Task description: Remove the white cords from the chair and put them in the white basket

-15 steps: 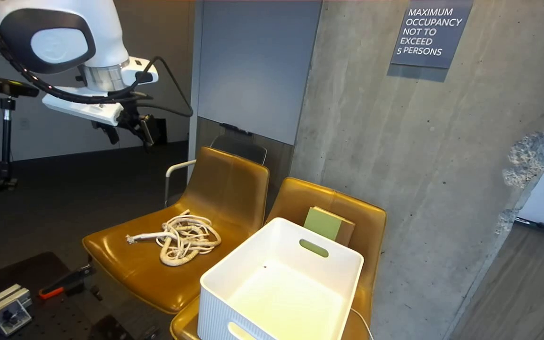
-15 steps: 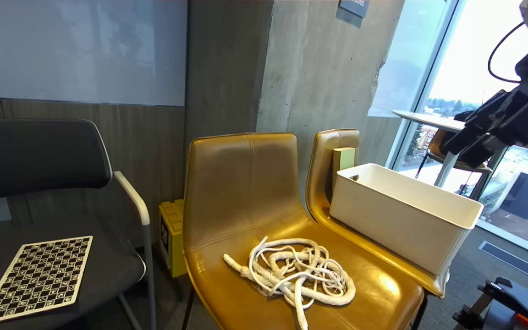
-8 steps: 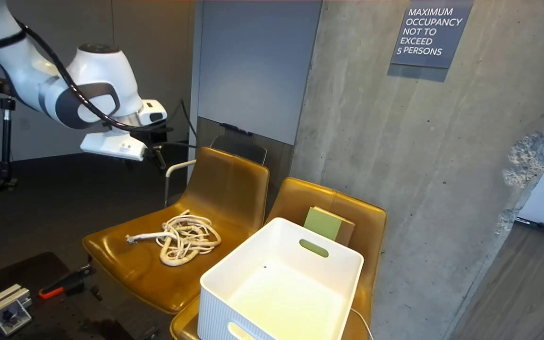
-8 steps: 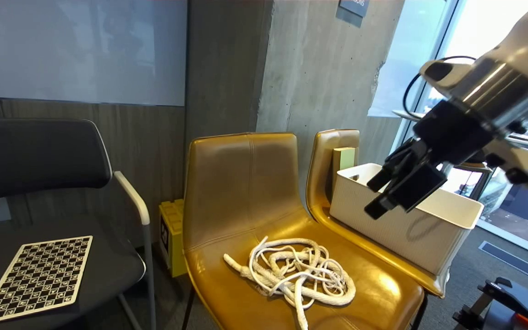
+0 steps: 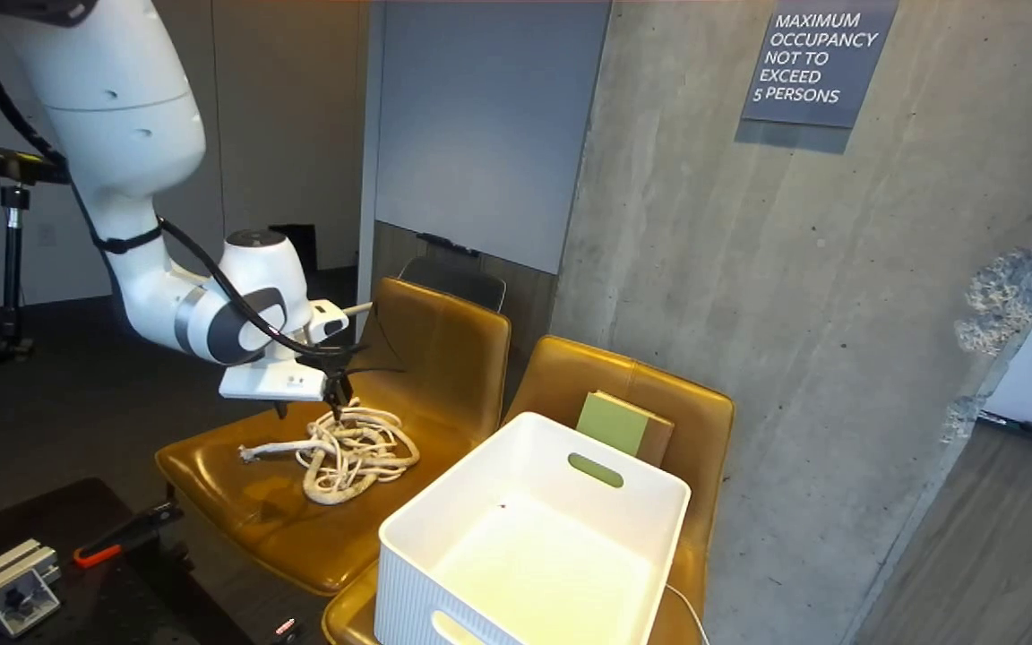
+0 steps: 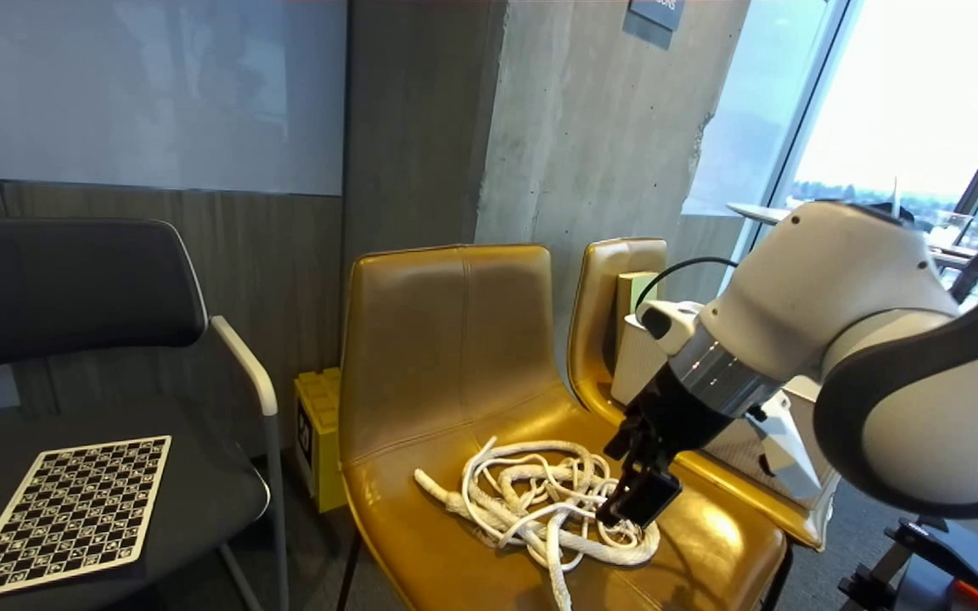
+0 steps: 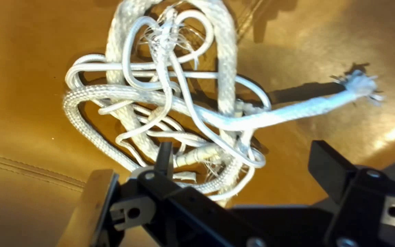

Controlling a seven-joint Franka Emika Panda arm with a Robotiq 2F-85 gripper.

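End effector [image 7: 241,151] hangs, jaws wide apart, over one side of the white cords [image 7: 177,104]; whether they touch, I cannot tell. These lie tangled on the chair [image 6: 455,339], between its back and front edge; the white basket [image 5: 417,587] stands on the neighbouring yellow chair [image 5: 697,448].

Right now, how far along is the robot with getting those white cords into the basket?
Early days, it seems. Done: the gripper is right at the white cords, though whether it touches them is unclear. In hand: lining up the grasp, probably; the gripper stands open, holding nothing. Left: gripping and lifting the cords, which lie on the chair, and putting them in the white basket, where none shows.
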